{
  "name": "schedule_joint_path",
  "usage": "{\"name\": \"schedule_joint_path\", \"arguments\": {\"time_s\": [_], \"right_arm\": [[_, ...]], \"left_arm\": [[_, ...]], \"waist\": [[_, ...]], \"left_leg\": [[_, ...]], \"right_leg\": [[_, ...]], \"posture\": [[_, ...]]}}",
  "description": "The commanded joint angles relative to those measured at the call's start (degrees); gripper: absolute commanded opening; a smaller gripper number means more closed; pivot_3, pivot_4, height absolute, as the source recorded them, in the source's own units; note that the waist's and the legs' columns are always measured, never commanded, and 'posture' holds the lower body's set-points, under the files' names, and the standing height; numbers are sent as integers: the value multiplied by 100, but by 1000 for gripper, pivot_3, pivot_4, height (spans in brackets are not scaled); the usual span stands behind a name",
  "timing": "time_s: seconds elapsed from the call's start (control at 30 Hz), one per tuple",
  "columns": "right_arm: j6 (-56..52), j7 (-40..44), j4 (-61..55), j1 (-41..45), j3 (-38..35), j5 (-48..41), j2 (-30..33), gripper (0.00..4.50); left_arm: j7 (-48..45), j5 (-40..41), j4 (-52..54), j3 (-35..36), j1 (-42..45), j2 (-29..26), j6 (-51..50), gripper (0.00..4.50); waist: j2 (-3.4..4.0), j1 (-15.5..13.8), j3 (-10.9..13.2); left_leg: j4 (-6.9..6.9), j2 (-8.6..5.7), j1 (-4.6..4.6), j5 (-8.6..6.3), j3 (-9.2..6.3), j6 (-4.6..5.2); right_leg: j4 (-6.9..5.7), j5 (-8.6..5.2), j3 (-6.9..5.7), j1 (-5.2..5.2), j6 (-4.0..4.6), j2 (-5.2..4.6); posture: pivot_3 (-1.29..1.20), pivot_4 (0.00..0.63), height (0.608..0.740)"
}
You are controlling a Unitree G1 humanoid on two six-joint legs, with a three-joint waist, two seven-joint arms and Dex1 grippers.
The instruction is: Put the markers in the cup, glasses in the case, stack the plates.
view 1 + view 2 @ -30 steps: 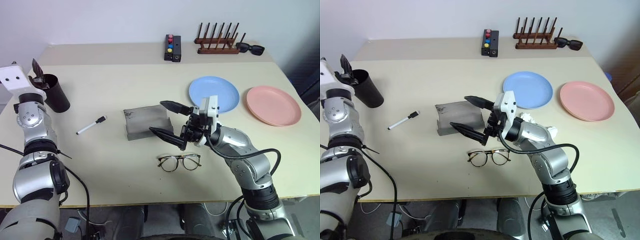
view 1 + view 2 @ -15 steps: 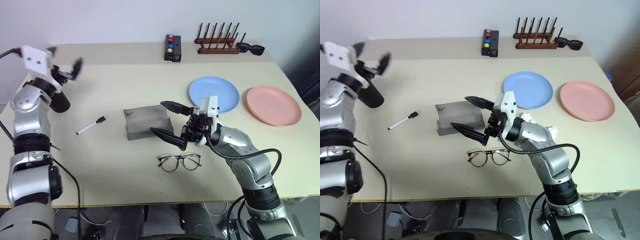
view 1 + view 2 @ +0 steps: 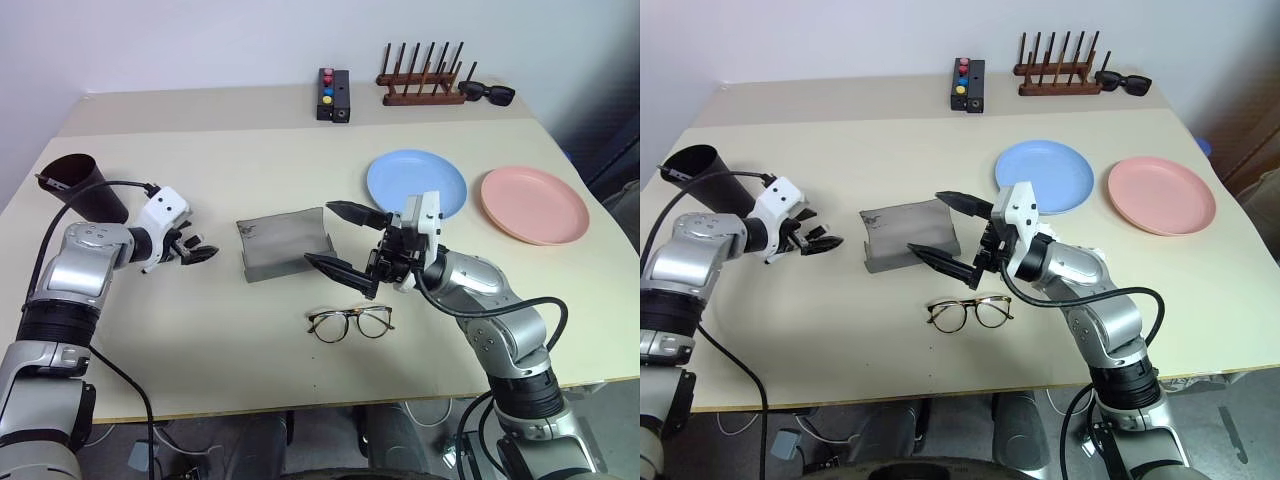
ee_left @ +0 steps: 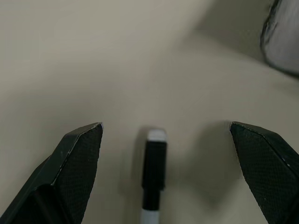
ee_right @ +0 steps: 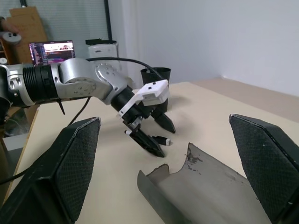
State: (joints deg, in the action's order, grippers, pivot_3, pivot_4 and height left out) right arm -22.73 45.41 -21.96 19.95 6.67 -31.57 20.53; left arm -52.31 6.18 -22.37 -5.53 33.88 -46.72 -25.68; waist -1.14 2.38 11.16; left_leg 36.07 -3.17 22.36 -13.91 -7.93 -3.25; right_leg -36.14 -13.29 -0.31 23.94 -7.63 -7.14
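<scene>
Left claw point(image 4: 166, 135) now astride marker point(image 4: 154, 175)

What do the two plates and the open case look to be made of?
The blue plate and pink plate look like matte plastic: flat colour, soft sheen, no glare. The case seems grey, stiff and fabric- or leatherette-covered; its dull surface leaves that open.

My workplace, a robotics lab: beyond my beige table point(image 3: 300, 380), plain white walls, a lit monitor point(image 5: 51, 50) and cardboard boxes point(image 5: 21, 18) beside it.
</scene>
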Motion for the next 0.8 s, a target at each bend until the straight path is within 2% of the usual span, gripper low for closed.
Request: {"name": "schedule_joint_path", "arguments": {"time_s": [0.03, 0.07, 0.17, 0.2, 0.4, 0.6, 0.8], "right_arm": [[90, 10, -134, -34, 12, -3, -16, 4500], [82, 16, -148, -40, 14, -2, -3, 4500], [64, 34, -161, -26, 2, -12, 28, 4500], [61, 41, -160, -19, -1, -16, 37, 4500], [54, 79, -134, 8, 9, -20, 58, 4500], [64, 87, -111, 2, 39, -5, 32, 4500], [76, 79, -105, -8, 54, 4, 22, 4500]], "left_arm": [[-100, -128, 33, -37, -49, -94, -185, 4436], [-137, -170, 17, -86, -73, -118, -211, 4436], [-223, -272, -33, -175, -117, -177, -255, 3595], [-258, -274, -30, -176, -127, -189, -285, 3179], [-384, -226, -43, -45, -179, -305, -357, 31], [79, -263, 10, 275, -113, -348, 175, 31], [1047, 278, 223, 1462, 394, 122, 1245, 31]], "waist": [[0, 2, 0], [0, 4, 0], [2, 12, -1], [2, 12, -1], [2, 18, -1], [2, -1, -1], [-3, -105, 1]], "left_leg": [[0, 0, 0, 0, 0, 0], [0, 0, 0, 0, 0, 0], [-1, 1, -2, 0, 2, 0], [-1, 1, -2, 0, 3, 0], [1, 9, -6, 0, 3, 0], [-1, 14, -6, 0, 5, 0], [7, 13, 7, 2, 3, -4]], "right_leg": [[0, 0, 0, 0, 1, 0], [0, 0, 0, 0, 1, 0], [0, 1, 2, 1, 1, 0], [0, 1, 3, 1, 1, 0], [-2, 8, 4, 1, 12, 9], [-2, 10, 9, 7, 16, 16], [0, 13, 9, 14, 20, 16]], "posture": [[0, 150, 734], [0, 150, 734], [0, 150, 734], [0, 150, 734], [0, 150, 734], [0, 150, 734], [0, 150, 734]]}}
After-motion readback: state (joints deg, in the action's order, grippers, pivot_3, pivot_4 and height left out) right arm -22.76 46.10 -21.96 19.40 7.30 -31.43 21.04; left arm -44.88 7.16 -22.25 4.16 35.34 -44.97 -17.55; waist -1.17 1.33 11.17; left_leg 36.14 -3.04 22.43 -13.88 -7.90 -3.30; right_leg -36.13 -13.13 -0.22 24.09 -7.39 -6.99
